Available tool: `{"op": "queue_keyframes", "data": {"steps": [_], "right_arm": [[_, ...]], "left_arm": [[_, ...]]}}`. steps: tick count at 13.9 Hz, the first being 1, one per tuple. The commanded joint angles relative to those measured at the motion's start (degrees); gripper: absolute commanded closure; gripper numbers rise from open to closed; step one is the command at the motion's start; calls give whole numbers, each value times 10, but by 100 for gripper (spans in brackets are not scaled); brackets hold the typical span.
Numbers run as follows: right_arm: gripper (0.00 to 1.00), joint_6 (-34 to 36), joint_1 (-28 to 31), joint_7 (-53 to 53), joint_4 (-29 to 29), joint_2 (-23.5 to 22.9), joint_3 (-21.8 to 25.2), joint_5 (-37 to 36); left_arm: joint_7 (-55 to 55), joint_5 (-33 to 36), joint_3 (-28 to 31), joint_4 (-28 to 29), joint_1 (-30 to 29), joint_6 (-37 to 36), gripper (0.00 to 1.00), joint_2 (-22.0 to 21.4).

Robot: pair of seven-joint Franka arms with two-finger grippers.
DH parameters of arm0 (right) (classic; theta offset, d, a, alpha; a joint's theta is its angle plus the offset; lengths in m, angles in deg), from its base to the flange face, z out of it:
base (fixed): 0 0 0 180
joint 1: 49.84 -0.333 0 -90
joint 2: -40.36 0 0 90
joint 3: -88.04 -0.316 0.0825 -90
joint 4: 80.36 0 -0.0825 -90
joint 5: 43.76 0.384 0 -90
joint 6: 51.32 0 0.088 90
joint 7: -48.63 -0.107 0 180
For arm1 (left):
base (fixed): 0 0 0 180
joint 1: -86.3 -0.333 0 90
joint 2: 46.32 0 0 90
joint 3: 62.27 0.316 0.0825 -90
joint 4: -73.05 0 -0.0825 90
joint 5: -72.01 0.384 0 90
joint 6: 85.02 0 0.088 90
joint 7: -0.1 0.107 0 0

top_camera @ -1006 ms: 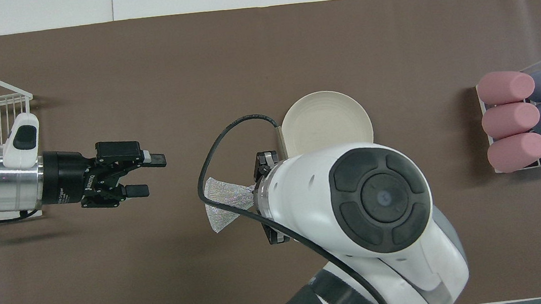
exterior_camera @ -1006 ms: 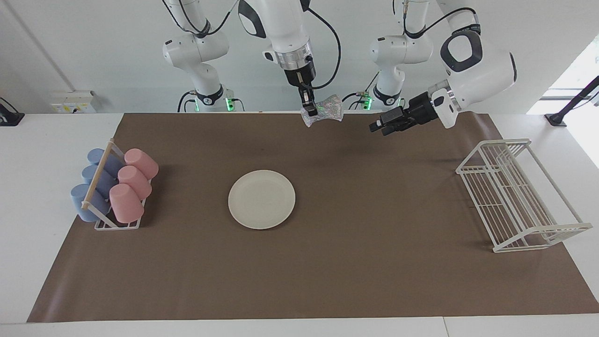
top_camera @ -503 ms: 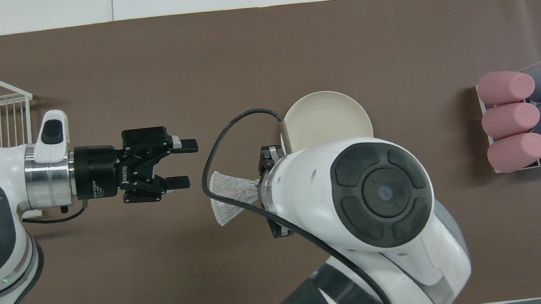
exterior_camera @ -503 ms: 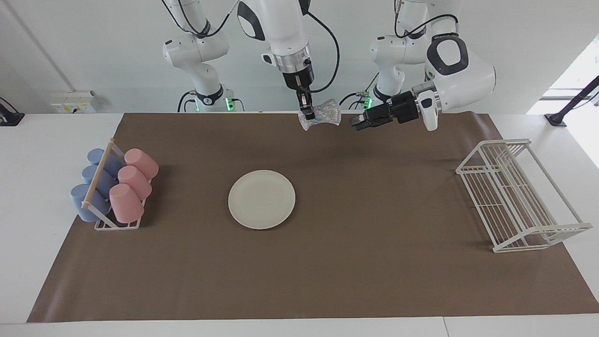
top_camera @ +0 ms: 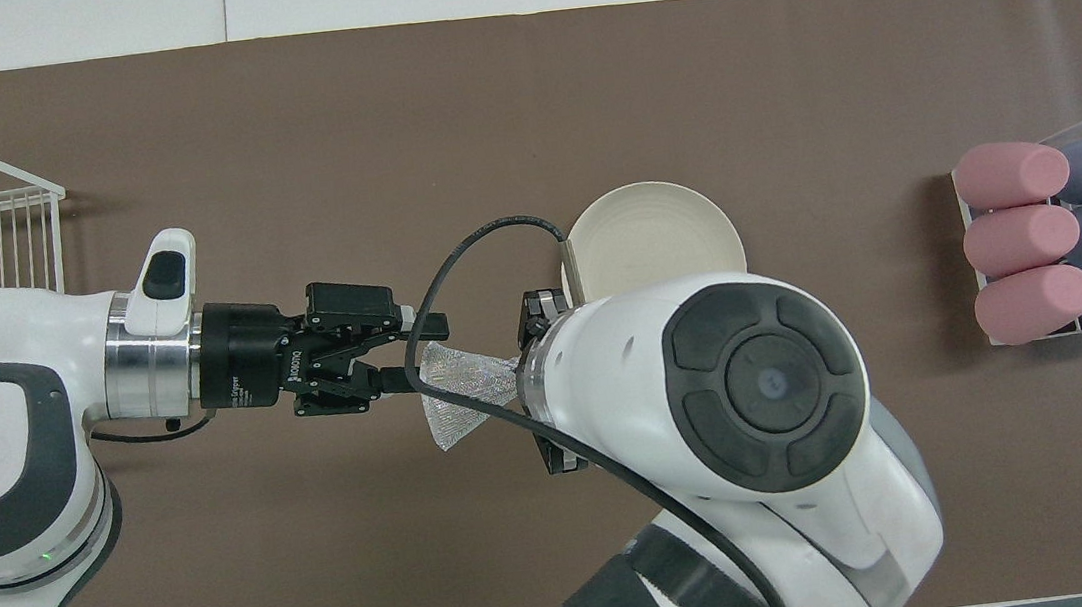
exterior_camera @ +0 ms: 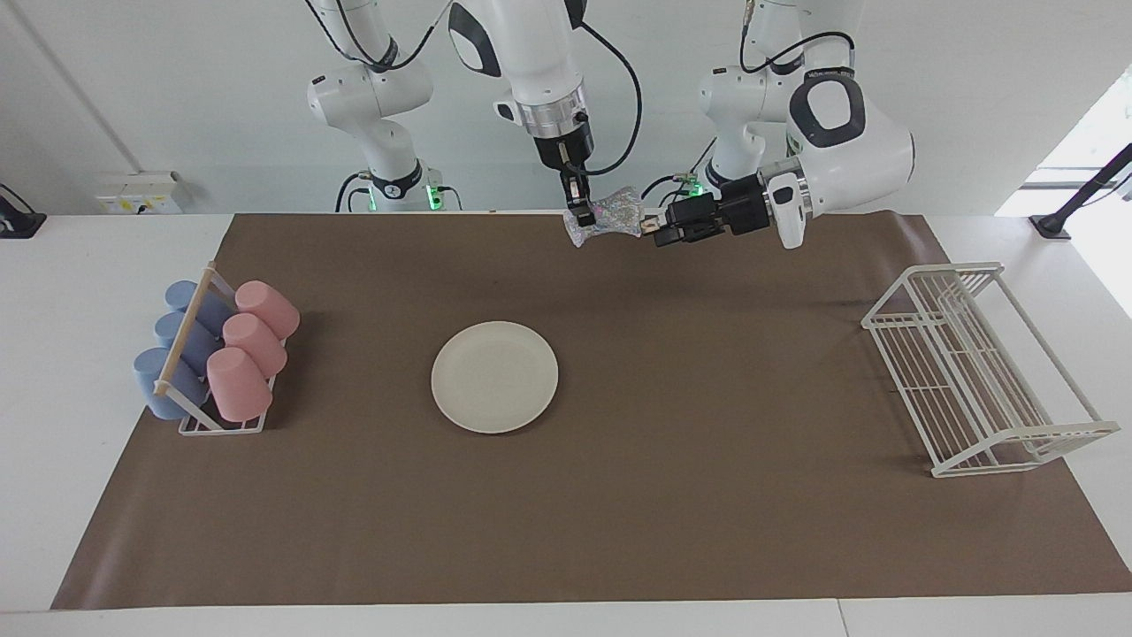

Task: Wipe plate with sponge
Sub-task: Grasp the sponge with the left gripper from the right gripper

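Since a second ago the left gripper (exterior_camera: 652, 226) has travelled from over the mat near the wire rack's end toward the middle of the table, and its fingers (top_camera: 431, 327) now reach the free end of the sponge (exterior_camera: 610, 215), one to either side of that end; in the overhead view they have narrowed from their widest, but whether they already pinch the sponge I cannot tell. The right gripper (exterior_camera: 579, 212) hangs straight down from its arm, over the middle of the brown mat (exterior_camera: 707, 495), clamped on the sponge's other end, so the glittery silver pad sticks out sideways in the air between the two grippers. The sponge has barely shifted.

On the mat, the cream-white plate (exterior_camera: 494, 377) lies flat near the middle, farther from the robots than the sponge and untouched. Toward the right arm's end of the table a small rack (exterior_camera: 221, 423) holds three pink cups (exterior_camera: 252, 349) and three blue cups (exterior_camera: 172, 349) lying on their sides. Toward the left arm's end stands the white wire rack (exterior_camera: 977, 372), straddling the mat's edge.
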Motion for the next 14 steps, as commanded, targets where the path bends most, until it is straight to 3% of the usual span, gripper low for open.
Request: {"op": "queue_keyframes", "data": {"steps": [1, 3, 8, 9, 10, 11, 14], "right_arm": [[100, 5, 6, -8, 10, -6, -5, -12], [100, 6, 7, -7, 9, -6, -5, -12], [100, 12, 11, -1, 3, 1, -5, -13], [68, 22, 12, 5, 3, 3, -4, -13], [8, 28, 13, 22, -3, 10, -3, -13], [0, 28, 15, 36, -8, 14, -1, -14], [0, 34, 29, 96, -10, 19, -1, -14]], "left_arm": [[11, -10, 8, 6, 10, -11, 62, -6], [8, -10, 8, 6, 11, -12, 100, -5], [0, -10, 8, 5, 10, -19, 100, -8], [-2, -10, 8, 5, 10, -18, 100, -9], [-4, -10, 9, 5, 10, -19, 100, -9], [-5, -10, 9, 5, 9, -19, 100, -9], [-8, -7, 11, 3, 4, -21, 100, -9]]}}
